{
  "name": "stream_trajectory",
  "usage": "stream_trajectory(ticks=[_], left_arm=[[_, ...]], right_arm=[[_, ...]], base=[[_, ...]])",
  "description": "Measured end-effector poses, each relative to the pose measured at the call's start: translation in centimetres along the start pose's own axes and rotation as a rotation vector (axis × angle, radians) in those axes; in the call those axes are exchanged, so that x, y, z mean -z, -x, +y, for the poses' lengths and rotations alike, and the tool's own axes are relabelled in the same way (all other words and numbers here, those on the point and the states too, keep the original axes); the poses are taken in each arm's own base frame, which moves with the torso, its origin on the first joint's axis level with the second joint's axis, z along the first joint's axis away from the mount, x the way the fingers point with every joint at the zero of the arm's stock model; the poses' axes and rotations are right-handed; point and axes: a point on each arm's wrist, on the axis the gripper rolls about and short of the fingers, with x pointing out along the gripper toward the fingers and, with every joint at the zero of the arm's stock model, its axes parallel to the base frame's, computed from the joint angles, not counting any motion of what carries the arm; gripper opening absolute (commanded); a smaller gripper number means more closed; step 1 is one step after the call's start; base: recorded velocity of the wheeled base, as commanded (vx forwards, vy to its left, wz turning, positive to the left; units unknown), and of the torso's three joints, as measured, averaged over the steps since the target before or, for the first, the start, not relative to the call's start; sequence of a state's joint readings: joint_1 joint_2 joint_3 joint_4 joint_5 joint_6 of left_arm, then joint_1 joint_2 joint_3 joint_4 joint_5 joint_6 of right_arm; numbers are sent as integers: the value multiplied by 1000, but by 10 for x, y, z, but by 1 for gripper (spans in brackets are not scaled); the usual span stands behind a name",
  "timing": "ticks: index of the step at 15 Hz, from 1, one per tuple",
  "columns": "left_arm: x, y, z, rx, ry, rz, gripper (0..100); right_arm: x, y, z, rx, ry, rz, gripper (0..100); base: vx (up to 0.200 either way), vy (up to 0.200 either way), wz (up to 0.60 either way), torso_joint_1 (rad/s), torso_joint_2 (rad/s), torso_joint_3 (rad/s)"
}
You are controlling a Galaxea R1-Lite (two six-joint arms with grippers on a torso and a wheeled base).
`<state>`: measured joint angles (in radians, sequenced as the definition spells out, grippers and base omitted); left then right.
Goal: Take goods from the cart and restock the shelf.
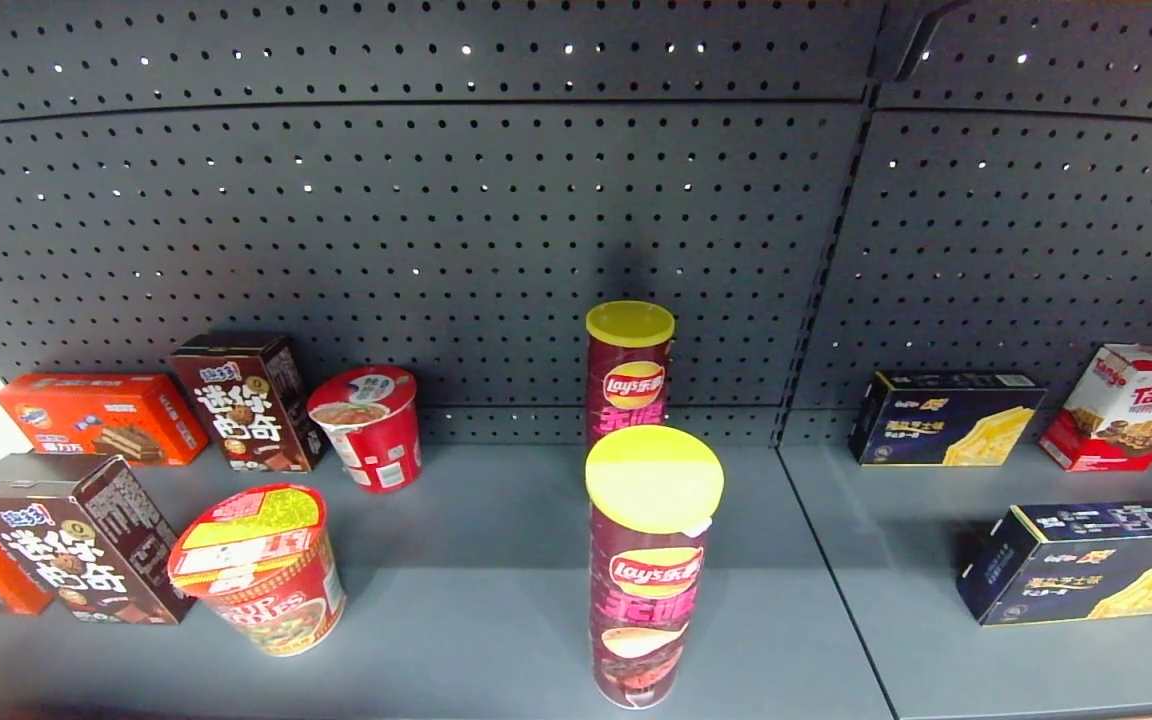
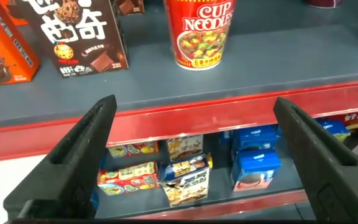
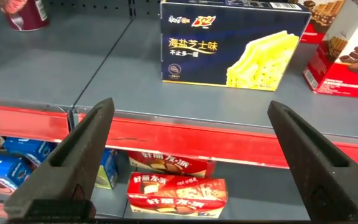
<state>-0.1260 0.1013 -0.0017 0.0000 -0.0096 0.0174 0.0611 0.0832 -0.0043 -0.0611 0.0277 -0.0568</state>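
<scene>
Jaws wide apart, left gripper [image 2: 194,104] and right gripper [image 3: 189,106] face the shelf [image 1: 496,570] front.

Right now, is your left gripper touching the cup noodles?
Apart. The left wrist view shows the left gripper open, out in front of the shelf's red edge, with bare grey shelf between it and the cup noodles.

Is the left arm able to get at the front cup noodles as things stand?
Probably yes. The left hand is open before the shelf's red edge, and the cup noodles stands just behind that edge with nothing in between.
</scene>
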Motion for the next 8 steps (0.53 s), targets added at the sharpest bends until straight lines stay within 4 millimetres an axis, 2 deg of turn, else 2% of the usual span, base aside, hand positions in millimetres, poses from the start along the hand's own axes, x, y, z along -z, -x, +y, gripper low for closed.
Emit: stream_trajectory(ticks=[8], left_arm=[[0,0,0,-14,23,0,100]], right_arm=[[0,0,0,3,-10,1,100]], base=[[0,0,0,0,0,0]])
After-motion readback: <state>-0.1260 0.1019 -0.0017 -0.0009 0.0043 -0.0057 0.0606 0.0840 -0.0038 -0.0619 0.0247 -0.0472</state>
